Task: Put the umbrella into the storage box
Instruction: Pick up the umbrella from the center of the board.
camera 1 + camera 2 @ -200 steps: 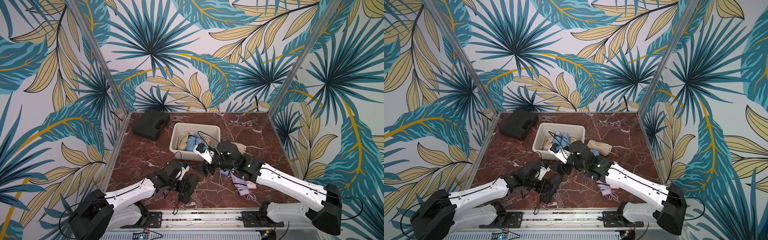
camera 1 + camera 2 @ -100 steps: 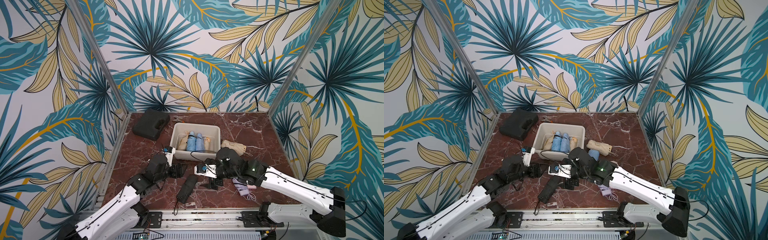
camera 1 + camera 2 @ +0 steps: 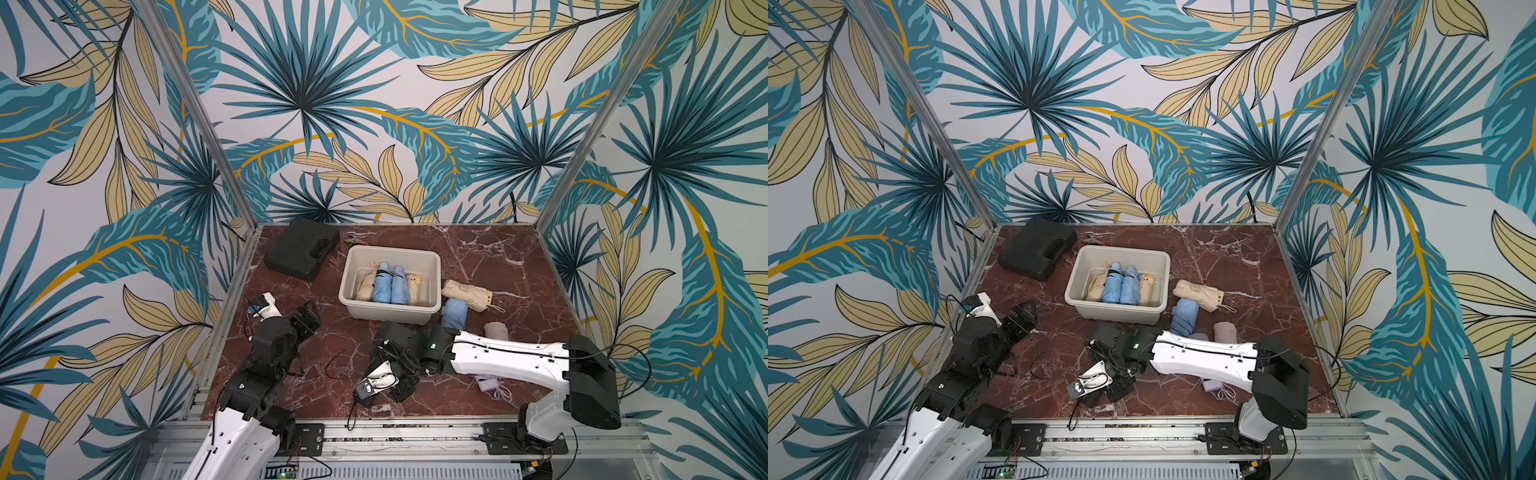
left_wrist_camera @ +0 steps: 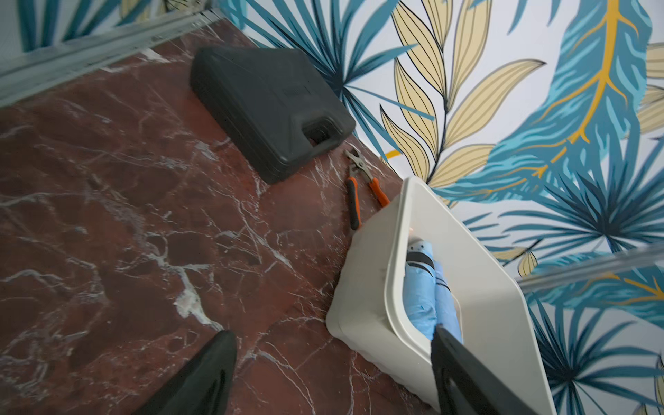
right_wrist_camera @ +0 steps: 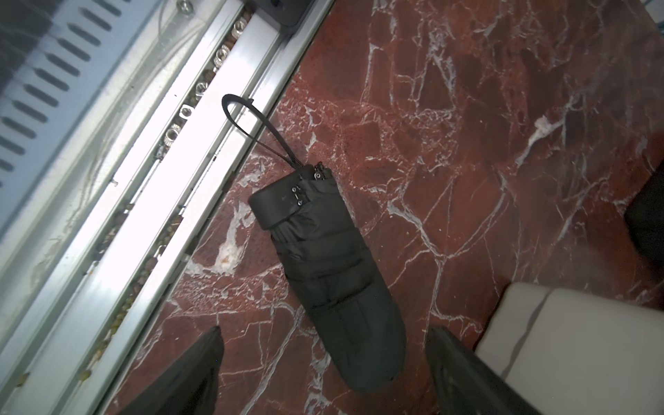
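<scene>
Black fabric covers the folded umbrella (image 5: 330, 273), which is seen lying flat on the red marble tabletop (image 5: 467, 143), outside the storage box (image 5: 575, 341). Its strap (image 5: 248, 122) is looped over the metal rail (image 5: 201, 151) at the tabletop's front edge. The right claw (image 5: 325, 334) is held over the umbrella with its fingers spread wide. The umbrella's rounded end is placed in the gap between them, and bare marble is seen on either side, so nothing is pinched. A corner of the storage box is found near one finger. The left claw (image 4: 332, 332) is also spread and empty, held over bare tabletop beside the box. Blue and beige folded umbrellas (image 3: 390, 284) are laid inside it.
</scene>
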Controlling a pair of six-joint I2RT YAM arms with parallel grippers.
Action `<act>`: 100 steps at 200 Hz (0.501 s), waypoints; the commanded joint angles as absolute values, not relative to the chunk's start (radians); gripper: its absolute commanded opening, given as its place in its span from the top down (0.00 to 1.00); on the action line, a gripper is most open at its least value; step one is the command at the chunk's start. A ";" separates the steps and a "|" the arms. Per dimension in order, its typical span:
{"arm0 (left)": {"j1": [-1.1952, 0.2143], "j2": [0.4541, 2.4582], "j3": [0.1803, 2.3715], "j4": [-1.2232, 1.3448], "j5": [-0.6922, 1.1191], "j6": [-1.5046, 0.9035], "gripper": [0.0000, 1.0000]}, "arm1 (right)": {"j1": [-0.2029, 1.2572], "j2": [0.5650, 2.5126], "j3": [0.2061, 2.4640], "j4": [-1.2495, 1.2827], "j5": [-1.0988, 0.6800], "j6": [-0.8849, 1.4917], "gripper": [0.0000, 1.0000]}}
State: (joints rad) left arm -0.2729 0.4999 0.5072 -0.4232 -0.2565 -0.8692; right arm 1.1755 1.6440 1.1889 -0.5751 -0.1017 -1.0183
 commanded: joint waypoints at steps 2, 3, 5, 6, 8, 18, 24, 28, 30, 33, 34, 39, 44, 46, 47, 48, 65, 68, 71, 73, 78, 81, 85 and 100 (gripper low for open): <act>-0.245 0.475 0.515 -0.461 -0.332 -0.915 0.12 | 1.201 1.717 1.231 -0.604 -0.027 -1.134 0.09; -0.244 0.474 0.515 -0.460 -0.333 -0.916 0.12 | 1.201 1.721 1.231 -0.604 -0.026 -1.137 0.09; -0.244 0.473 0.515 -0.460 -0.333 -0.917 0.12 | 1.202 1.726 1.233 -0.604 -0.022 -1.142 0.09; -0.243 0.473 0.515 -0.460 -0.333 -0.917 0.12 | 1.202 1.728 1.232 -0.603 -0.020 -1.145 0.09; -0.243 0.471 0.515 -0.459 -0.333 -0.917 0.12 | 1.204 1.735 1.232 -0.602 -0.016 -1.149 0.09; -0.241 0.471 0.517 -0.460 -0.332 -0.918 0.12 | 1.207 1.759 1.232 -0.593 0.007 -1.171 0.09; -0.239 0.471 0.517 -0.461 -0.330 -0.921 0.12 | 1.209 1.775 1.233 -0.583 0.023 -1.180 0.10; -0.239 0.471 0.518 -0.464 -0.328 -0.923 0.12 | 1.209 1.784 1.236 -0.575 0.032 -1.184 0.10; -0.237 0.471 0.518 -0.465 -0.328 -0.924 0.12 | 1.209 1.788 1.237 -0.572 0.036 -1.185 0.09; -0.237 0.471 0.520 -0.468 -0.326 -0.927 0.12 | 1.209 1.796 1.242 -0.568 0.040 -1.186 0.10; -0.236 0.471 0.520 -0.470 -0.326 -0.927 0.12 | 1.210 1.798 1.243 -0.568 0.041 -1.188 0.09; -0.236 0.470 0.522 -0.476 -0.323 -0.930 0.12 | 1.210 1.810 1.252 -0.568 0.044 -1.189 0.10; -0.237 0.469 0.525 -0.485 -0.324 -0.932 0.12 | 1.210 1.822 1.262 -0.569 0.044 -1.190 0.10; -0.236 0.469 0.527 -0.485 -0.322 -0.934 0.12 | 1.210 1.825 1.266 -0.570 0.043 -1.191 0.10; -0.237 0.468 0.527 -0.487 -0.322 -0.934 0.12 | 1.210 1.828 1.268 -0.571 0.043 -1.191 0.10; -0.237 0.469 0.528 -0.489 -0.322 -0.934 0.12 | 1.210 1.831 1.269 -0.572 0.042 -1.191 0.10; -0.236 0.460 0.548 -0.525 -0.335 -0.932 0.11 | 1.213 1.862 1.285 -0.578 0.046 -1.208 0.12; -0.236 0.458 0.554 -0.532 -0.340 -0.932 0.11 | 1.214 1.865 1.285 -0.576 0.051 -1.215 0.12; -0.236 0.455 0.558 -0.538 -0.346 -0.931 0.11 | 1.213 1.869 1.285 -0.574 0.055 -1.221 0.12; -0.235 0.452 0.561 -0.542 -0.348 -0.930 0.11 | 1.214 1.872 1.284 -0.572 0.058 -1.225 0.12; -0.235 0.446 0.569 -0.551 -0.358 -0.926 0.11 | 1.214 1.879 1.286 -0.568 0.065 -1.234 0.12; -0.235 0.442 0.574 -0.555 -0.363 -0.924 0.11 | 1.213 1.884 1.286 -0.565 0.068 -1.240 0.13; -0.235 0.437 0.580 -0.560 -0.371 -0.921 0.11 | 1.213 1.890 1.288 -0.561 0.075 -1.245 0.13; -0.235 0.419 0.598 -0.570 -0.389 -0.917 0.11 | 1.213 1.908 1.301 -0.555 0.080 -1.253 0.15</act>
